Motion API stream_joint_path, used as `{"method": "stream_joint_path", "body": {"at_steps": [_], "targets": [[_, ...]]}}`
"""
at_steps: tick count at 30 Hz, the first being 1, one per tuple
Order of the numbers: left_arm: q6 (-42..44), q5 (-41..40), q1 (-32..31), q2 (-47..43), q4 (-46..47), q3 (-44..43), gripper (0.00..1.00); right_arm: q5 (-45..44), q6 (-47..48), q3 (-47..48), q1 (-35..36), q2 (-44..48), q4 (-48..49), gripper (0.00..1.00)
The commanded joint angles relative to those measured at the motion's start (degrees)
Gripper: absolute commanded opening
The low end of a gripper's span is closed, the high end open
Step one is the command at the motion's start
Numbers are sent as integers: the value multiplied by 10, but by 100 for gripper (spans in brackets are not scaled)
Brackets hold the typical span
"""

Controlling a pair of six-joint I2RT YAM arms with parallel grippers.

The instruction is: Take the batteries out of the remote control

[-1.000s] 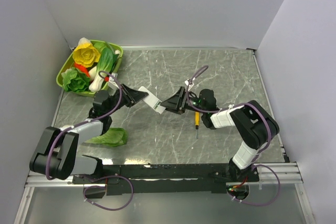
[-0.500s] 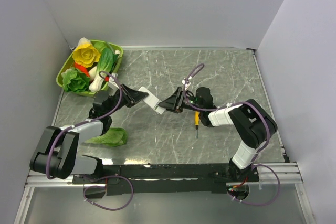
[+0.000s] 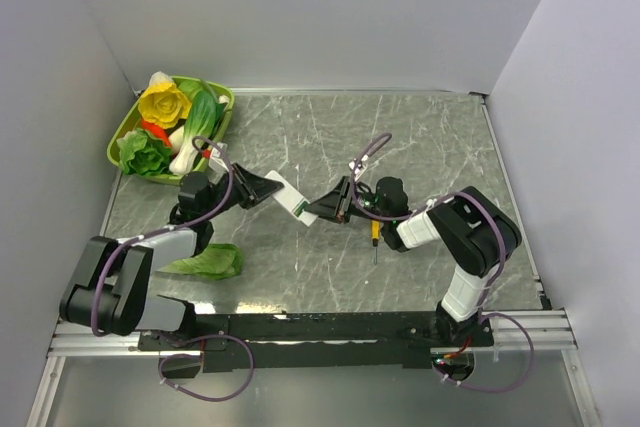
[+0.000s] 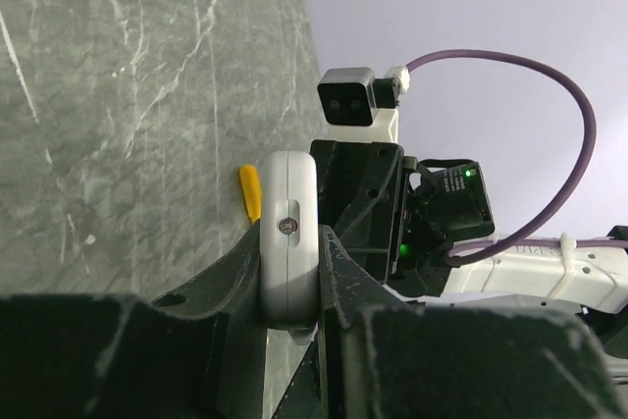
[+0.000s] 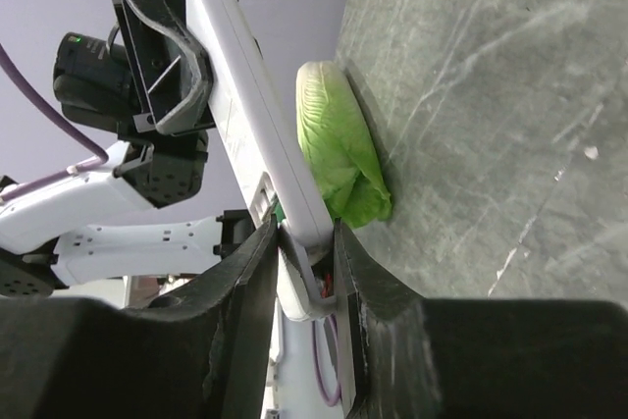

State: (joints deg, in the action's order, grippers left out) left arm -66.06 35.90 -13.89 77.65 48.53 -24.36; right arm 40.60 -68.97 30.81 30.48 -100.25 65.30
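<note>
The remote control [image 3: 291,198], a slim white bar, hangs above the table's middle between both arms. My left gripper [image 3: 270,187] is shut on its far-left end; the left wrist view shows the white remote control [image 4: 287,242] pinched between the jaws of my left gripper [image 4: 290,277]. My right gripper [image 3: 325,210] is shut on the other end, and in its wrist view the right gripper [image 5: 304,242] clamps the remote control [image 5: 245,115]. A green sliver [image 5: 279,211] shows at that end; the batteries are otherwise hidden inside.
A yellow-handled screwdriver [image 3: 375,231] lies on the table under my right arm. A green lettuce leaf [image 3: 209,263] lies by the left arm. A green basket [image 3: 122,137] of toy vegetables stands at the back left.
My right gripper has barely moved at the remote's free end and gone from wide open to shut on it. The left gripper kept its hold.
</note>
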Motion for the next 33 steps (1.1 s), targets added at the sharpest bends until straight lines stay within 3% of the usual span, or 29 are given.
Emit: {"method": "stream_joint_path", "body": {"at_steps": [1, 11, 14, 21, 23, 24, 25, 28, 29, 31, 33], "targets": [[7, -9, 22, 1, 28, -30, 1, 7, 16, -24, -15, -18, 28, 31], [24, -9, 23, 19, 25, -32, 1, 9, 23, -39, -31, -23, 38, 37], [37, -13, 23, 15, 10, -33, 1, -9, 61, -37, -33, -7, -15, 42], [75, -31, 23, -19, -62, -38, 1, -109, 186, -17, -33, 125, -256, 58], [77, -34, 18, -35, -73, -34, 1, -161, 251, 17, -30, 162, -423, 60], [77, -37, 13, -44, -89, -32, 1, -238, 274, 57, -28, 192, -486, 61], [79, -41, 6, -48, -99, -32, 1, -276, 295, 77, -26, 204, -610, 62], [95, -57, -24, -50, -143, -39, 1, -394, 368, 143, -25, 226, -739, 68], [95, -54, -38, -48, -140, -39, 1, -423, 395, 160, -26, 226, -811, 71], [82, -42, -49, -34, -95, -30, 1, -484, 428, 193, -25, 222, -857, 73], [68, -27, -61, -17, -59, -20, 1, -484, 452, 217, -26, 205, -897, 74]]}}
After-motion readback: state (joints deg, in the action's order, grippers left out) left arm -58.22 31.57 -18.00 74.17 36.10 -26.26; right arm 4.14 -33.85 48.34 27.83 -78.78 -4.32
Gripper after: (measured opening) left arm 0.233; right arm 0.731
